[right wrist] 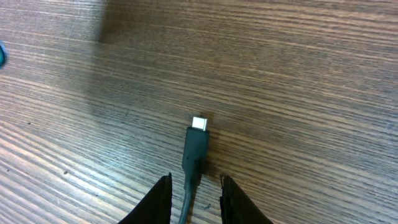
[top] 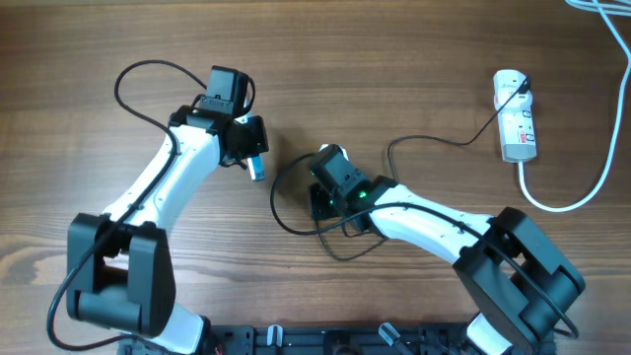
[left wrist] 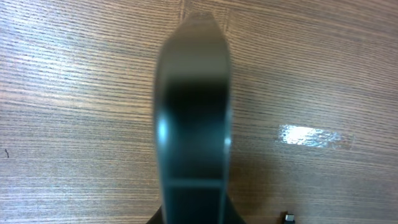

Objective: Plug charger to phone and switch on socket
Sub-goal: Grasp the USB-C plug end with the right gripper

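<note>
One phone [left wrist: 193, 112], one charger [right wrist: 196, 142], one socket [top: 516, 116]; left gripper [top: 248, 148] is clamping phone; right gripper [right wrist: 195, 180], reaching toward ten o'clock, is straddling charger, jaws apart.

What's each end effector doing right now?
Left end effector: closed, holding the phone.
Right end effector: narrowly open astride the charger, gaps both sides.

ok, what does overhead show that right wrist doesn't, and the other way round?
Only overhead: the socket at the far right with its white lead, and the phone, teal screen showing, at the left tool. Only right wrist: the charger tip close up, bare silver connector, lying flat on the wood, cable running back into the right tool with a gap each side. Both: the wood table and the black charger cable.
</note>
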Controlling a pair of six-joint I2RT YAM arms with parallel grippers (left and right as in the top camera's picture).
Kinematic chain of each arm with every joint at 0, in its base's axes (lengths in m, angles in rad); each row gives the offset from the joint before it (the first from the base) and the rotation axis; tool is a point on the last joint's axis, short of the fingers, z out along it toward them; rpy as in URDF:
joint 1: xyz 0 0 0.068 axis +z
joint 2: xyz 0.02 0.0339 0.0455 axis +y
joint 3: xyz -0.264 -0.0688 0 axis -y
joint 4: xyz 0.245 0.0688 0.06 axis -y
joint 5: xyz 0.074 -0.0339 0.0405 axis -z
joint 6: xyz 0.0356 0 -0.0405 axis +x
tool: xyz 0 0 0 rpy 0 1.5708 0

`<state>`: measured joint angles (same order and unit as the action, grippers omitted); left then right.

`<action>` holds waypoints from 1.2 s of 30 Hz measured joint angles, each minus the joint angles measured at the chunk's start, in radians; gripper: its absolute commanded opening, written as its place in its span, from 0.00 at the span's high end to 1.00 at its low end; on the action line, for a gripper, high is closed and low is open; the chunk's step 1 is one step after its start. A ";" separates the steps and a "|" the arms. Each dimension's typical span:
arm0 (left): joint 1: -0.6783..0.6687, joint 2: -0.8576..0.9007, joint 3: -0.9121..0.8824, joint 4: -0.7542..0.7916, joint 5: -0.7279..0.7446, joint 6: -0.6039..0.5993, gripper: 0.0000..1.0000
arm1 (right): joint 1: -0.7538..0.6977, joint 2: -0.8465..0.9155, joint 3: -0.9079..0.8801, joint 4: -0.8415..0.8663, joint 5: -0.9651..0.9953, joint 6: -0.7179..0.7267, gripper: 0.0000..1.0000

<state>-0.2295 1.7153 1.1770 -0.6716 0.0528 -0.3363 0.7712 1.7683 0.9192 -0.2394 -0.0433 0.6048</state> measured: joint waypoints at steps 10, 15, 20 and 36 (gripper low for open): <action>0.000 0.027 0.000 0.014 -0.003 0.000 0.96 | 0.014 0.037 0.003 0.034 0.004 0.000 0.82; 0.000 0.028 0.000 0.014 -0.003 0.000 0.96 | 0.015 0.046 0.012 0.026 0.025 0.011 0.96; 0.000 0.028 0.000 0.013 -0.003 0.000 0.96 | 0.019 0.048 0.092 -0.167 0.162 0.038 0.94; 0.000 0.028 0.000 0.013 -0.003 0.000 0.96 | 0.003 0.101 0.156 -0.213 0.011 0.019 0.79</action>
<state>-0.2295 1.7432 1.1770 -0.6582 0.0502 -0.3363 0.7746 1.8694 1.0748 -0.4522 -0.0322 0.6239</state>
